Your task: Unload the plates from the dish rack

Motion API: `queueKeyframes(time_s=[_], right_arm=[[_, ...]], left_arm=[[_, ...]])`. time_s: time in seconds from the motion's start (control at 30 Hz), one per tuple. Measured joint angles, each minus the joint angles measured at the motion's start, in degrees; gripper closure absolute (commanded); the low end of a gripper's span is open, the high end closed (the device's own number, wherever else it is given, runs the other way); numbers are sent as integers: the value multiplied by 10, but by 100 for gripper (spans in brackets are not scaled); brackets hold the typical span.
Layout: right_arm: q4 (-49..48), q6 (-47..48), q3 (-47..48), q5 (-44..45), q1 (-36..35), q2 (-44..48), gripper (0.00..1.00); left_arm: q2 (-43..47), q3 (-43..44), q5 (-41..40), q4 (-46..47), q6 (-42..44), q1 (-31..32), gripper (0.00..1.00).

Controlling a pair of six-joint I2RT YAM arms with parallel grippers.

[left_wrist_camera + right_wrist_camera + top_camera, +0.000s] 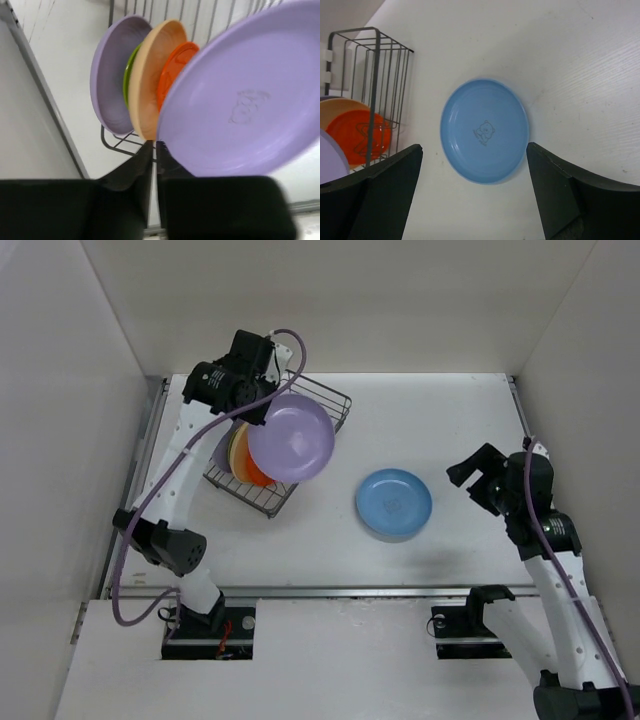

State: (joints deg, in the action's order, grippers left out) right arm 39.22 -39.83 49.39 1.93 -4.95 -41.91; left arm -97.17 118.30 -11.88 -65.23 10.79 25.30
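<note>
Pinching the lower rim of a lavender plate [240, 100], the left gripper [155, 150] has its jaws drawn in narrow, with only the thin plate edge between them. From overhead, this plate [291, 437] sits just right of the left gripper [262, 410], tilted with its hollow face up. It overlaps the right side of the dish rack [335, 400]; whether it touches the wires I cannot tell. Four plates stand on edge in the dish rack [117, 145], packed close together behind the held one. From farthest to nearest the gripper they are a second lavender plate [107, 85], a lime green plate [129, 75] showing only a sliver, a tan plate [155, 70] and a red-orange plate [172, 70]. A blue plate [394, 503] lies flat, face up, on the white table [450, 420], apart from the rack on its right. The right gripper [475, 480] hangs off to the right of that plate, jaws spread wide and holding nothing. Its wrist view frames the blue plate [484, 131] between the two fingers of the right gripper [474, 146], not touching either one. The rack [375, 60] shows at left in that view, with the red-orange plate [357, 137] visible through the wires.
</note>
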Motion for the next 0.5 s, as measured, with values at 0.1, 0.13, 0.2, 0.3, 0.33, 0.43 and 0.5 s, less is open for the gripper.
queueKeyframes(time_s=[0.1,0.13,0.2,0.3,0.33,0.43,0.5], right_arm=[[12,6,29,-5,0,0,10],[16,9,38,-5,0,0,10],[25,14,57,-9,0,3,10],[33,20,76,-13,0,8,10],[35,21,80,-14,0,10,10],[40,23,83,-18,0,15,10],[43,26,83,-24,0,14,10]], left_arm=[[22,15,24,-5,-5,15,100],[28,22,45,-4,-5,21,100],[40,28,80,-2,-6,37,100],[40,40,95,-2,-6,89,100],[31,48,92,-1,-6,110,100],[-14,61,78,1,0,151,100],[-44,50,68,-2,14,155,89]])
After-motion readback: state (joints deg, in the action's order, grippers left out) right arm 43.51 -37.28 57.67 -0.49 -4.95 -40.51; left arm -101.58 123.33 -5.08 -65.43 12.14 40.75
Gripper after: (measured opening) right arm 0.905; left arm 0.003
